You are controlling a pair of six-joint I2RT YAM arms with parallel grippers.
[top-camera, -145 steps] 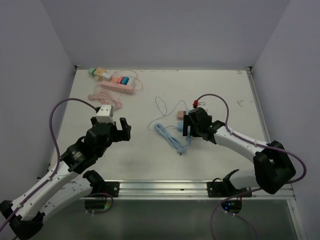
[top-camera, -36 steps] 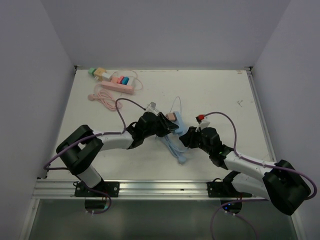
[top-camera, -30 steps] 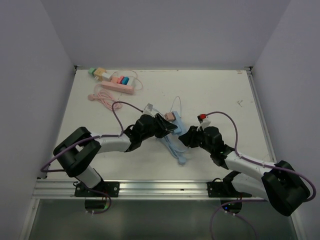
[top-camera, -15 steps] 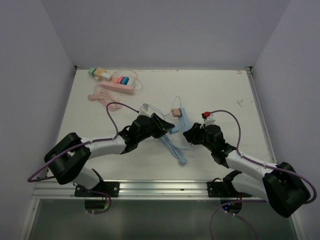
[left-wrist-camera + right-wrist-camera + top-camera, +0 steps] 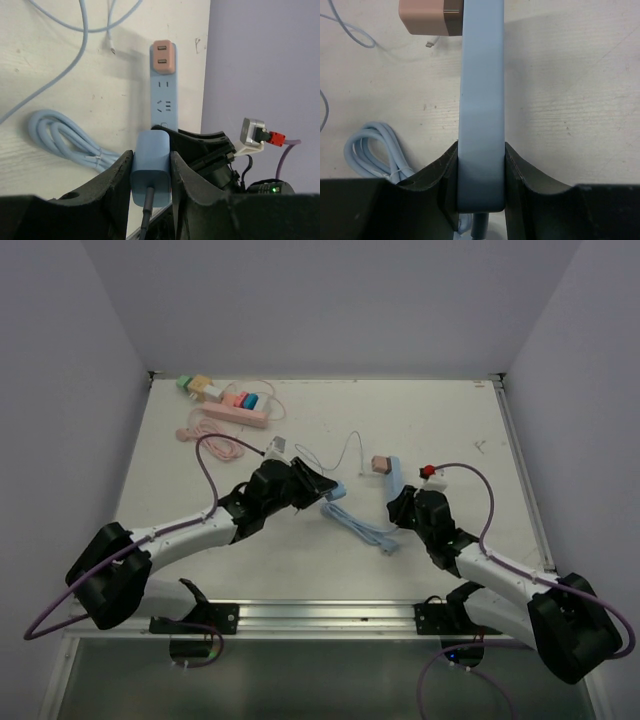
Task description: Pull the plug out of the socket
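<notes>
One big white table (image 5: 450,420) holds everything. The two arms reach in over it from the near edge.

The left arm (image 5: 190,530) stretches toward the middle. The right arm (image 5: 500,565) bends in from the other side.

A blue socket strip (image 5: 164,102) is in the middle of the table. The right gripper (image 5: 481,150) is squeezed tight on the near end of it, with a black finger (image 5: 520,170) on each side.

A pink strip (image 5: 238,412) with colored plugs in it lies far back on the left. A loose pink cord (image 5: 212,435) is just beside it.

A bundle of blue cord (image 5: 362,527) lies on the table between the two grippers.

A thin wire (image 5: 347,452) curls near the middle.

The left gripper (image 5: 322,487) is clamped on the blue plug (image 5: 151,172). The plug is out of the socket strip and apart from it, to its left in the top view. A dark cord runs from the plug's back end.

A small pink block (image 5: 379,464) is stuck in the far end of the socket strip.
</notes>
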